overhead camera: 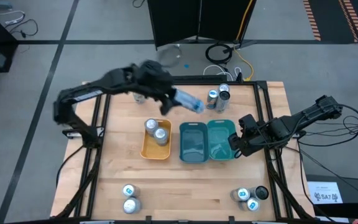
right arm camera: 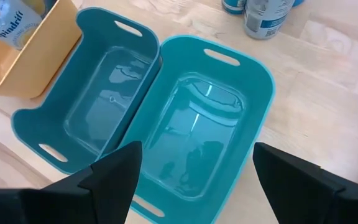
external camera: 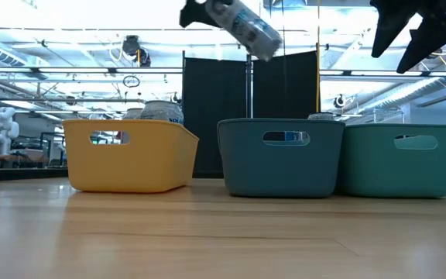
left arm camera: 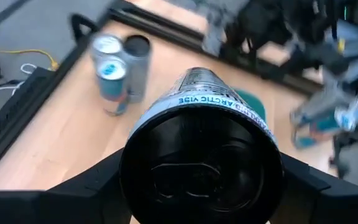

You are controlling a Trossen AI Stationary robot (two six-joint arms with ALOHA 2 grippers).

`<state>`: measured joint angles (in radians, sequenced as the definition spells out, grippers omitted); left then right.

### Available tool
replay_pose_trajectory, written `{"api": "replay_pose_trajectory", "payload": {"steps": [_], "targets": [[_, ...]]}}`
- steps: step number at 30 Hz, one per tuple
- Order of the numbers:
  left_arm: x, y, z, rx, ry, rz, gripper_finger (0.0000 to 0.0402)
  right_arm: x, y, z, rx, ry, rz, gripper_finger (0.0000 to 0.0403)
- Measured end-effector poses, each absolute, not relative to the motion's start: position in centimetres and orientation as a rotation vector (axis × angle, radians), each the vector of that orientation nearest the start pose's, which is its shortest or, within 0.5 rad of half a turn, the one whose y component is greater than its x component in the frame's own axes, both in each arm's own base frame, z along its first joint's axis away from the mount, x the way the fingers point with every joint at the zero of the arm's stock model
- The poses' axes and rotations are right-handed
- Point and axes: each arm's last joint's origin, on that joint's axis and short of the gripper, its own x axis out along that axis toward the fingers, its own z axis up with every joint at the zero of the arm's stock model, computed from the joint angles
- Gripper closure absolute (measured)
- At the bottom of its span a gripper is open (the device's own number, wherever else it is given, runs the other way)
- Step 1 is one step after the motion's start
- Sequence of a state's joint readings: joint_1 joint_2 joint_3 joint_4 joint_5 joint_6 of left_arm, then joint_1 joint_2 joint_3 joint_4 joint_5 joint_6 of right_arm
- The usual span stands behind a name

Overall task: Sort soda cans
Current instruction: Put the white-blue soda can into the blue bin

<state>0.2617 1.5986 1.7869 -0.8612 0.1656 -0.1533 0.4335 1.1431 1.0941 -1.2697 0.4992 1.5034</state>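
High view shows my left gripper [overhead camera: 178, 98] grasping a blue-marked can [overhead camera: 190, 102]; I'd center it above the dark-teal tray [overhead camera: 193, 159] before releasing.

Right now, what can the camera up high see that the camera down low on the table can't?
Only the high view shows the loose soda cans on the table: a pair at the front left, one at the back left, three at the back right and three at the front right. Only the low view shows the room behind. Both show the yellow tray holding cans, both teal trays, and the left gripper carrying a can above them.
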Motion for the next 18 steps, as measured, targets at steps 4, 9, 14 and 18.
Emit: {"api": "replay_pose_trajectory", "payload": {"steps": [4,9,14,18], "targets": [[35.5,6.1,40.3,-0.184,0.809,0.123,0.0125,17.1,6.4,30.2,0.746,0.822,-0.847,0.0103],[38.1,4.4,37.4,-0.086,1.008,0.119,0.0125,17.3,6.5,30.2,0.758,0.812,-0.839,0.0103],[40.2,3.1,33.5,-0.050,1.164,0.076,0.0125,17.5,6.6,30.3,0.776,0.797,-0.824,0.0103],[41.7,2.5,31.0,-0.008,1.222,0.043,0.0125,17.7,6.7,30.2,0.782,0.792,-0.819,0.0103]]}}
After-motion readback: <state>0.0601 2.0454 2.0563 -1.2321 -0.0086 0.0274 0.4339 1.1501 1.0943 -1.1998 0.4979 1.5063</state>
